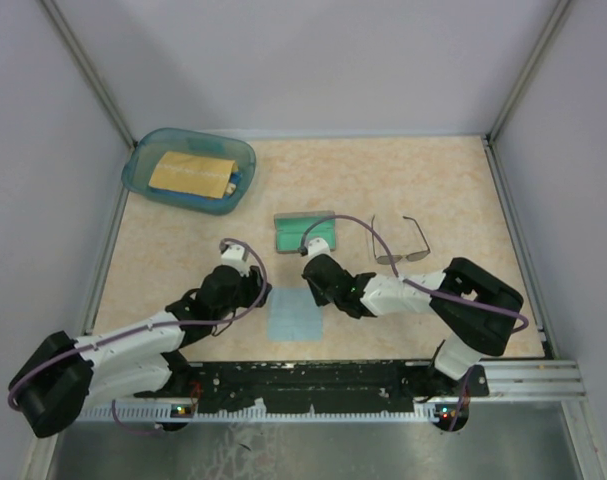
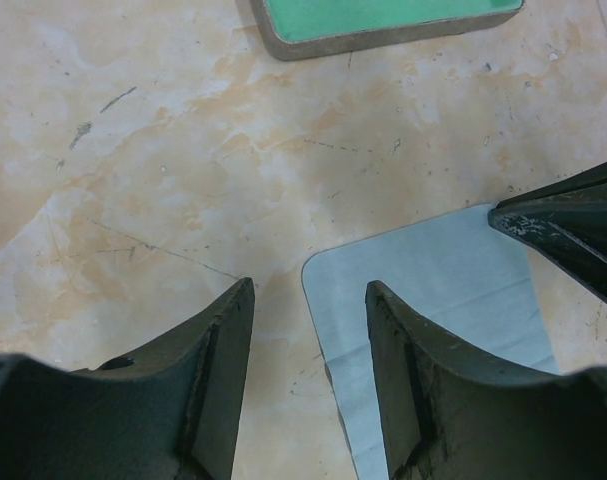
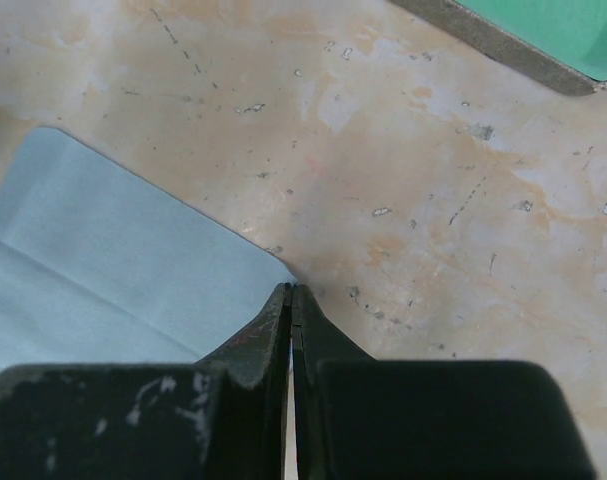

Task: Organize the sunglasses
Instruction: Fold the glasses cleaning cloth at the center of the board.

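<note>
Here right pincer (image 3: 291, 291) sits closed, perhaps pinching cloth (image 3: 98, 262)

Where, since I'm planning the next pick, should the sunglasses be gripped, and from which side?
Probably the bridge between the lenses, from straight above. The sunglasses lie unfolded on the table, right of the case, lenses nearest the arms and slim temples pointing away. The bridge is central, and gripping there leaves the lenses untouched. The right tool is closest.
</note>
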{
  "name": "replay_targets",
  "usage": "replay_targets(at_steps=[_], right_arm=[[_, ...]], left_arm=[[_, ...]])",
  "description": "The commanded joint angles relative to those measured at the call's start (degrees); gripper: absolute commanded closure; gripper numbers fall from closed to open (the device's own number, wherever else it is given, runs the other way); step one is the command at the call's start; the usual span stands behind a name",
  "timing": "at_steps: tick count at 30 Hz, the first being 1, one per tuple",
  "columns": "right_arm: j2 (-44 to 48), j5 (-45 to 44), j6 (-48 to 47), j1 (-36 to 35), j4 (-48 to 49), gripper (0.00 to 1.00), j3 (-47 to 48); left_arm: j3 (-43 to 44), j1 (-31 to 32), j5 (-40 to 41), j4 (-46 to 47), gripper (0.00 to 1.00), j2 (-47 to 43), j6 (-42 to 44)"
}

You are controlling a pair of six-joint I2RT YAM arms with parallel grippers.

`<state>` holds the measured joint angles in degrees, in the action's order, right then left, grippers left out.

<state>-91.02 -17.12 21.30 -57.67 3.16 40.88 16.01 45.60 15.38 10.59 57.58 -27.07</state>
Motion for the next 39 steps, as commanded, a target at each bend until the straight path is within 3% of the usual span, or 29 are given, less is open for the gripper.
replay_targets(at_steps=[1, 24, 39], right_arm=[[1.86, -2.73, -1.88, -0.6, 5.62, 1.0, -1.72], [2.8, -0.8, -2.53, -0.6, 7.52, 1.0, -2.56], [3.7, -0.37, -1.88, -0.61, 8.05, 1.0, -3.13]], left_arm=[[-0.12, 0.27, -1.67, 3.69, 0.44, 1.41, 1.48], [2.42, 1.01, -3.18, 10.08, 0.54, 12.88, 2.78], [4.27, 4.19, 3.16, 8.79, 0.64, 17.61, 3.34]])
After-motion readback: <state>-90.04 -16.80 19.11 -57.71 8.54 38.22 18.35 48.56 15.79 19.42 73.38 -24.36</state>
